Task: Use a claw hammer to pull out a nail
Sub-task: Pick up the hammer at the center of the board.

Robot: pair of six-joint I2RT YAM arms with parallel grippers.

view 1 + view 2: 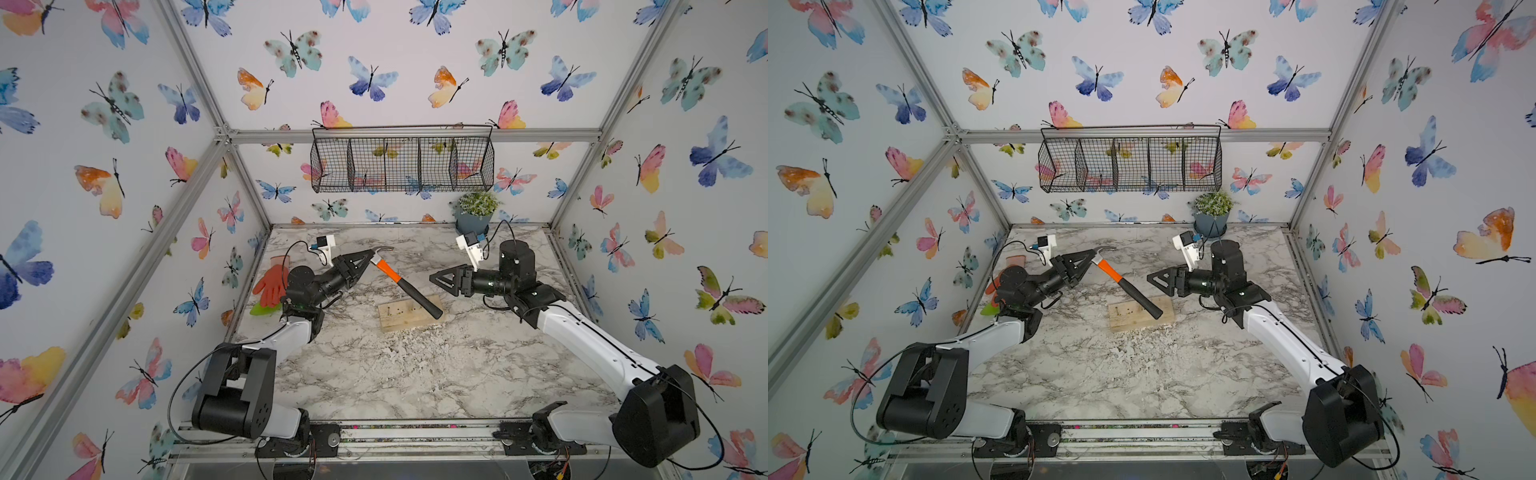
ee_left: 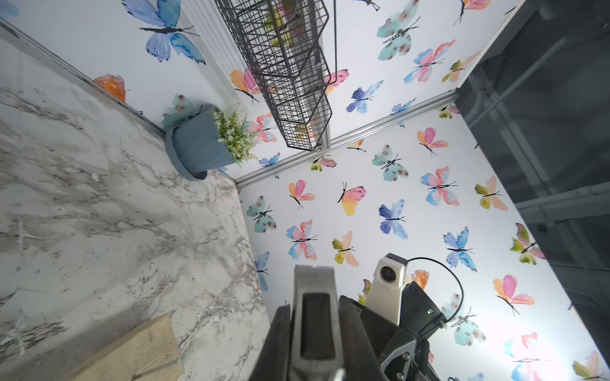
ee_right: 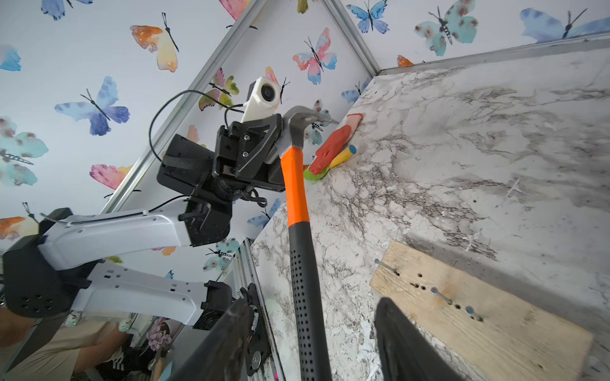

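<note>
1. Two grippers inspected; your left gripper is clenched on the claw hammer just under its head; the handle slants down over the wooden block.
2. Your right gripper stands released beside the handle; a head-end grip may let the hammer pivot or slip.
3. Only the right wrist view shows nails standing proud; top views show dots.

the left pincer clamps the claw hammer by its head end, and the black handle slants toward the near right, its end over the wooden block on the marbled surface. the right pincer hovers just right of the handle. a potted plant stands far right.
</note>
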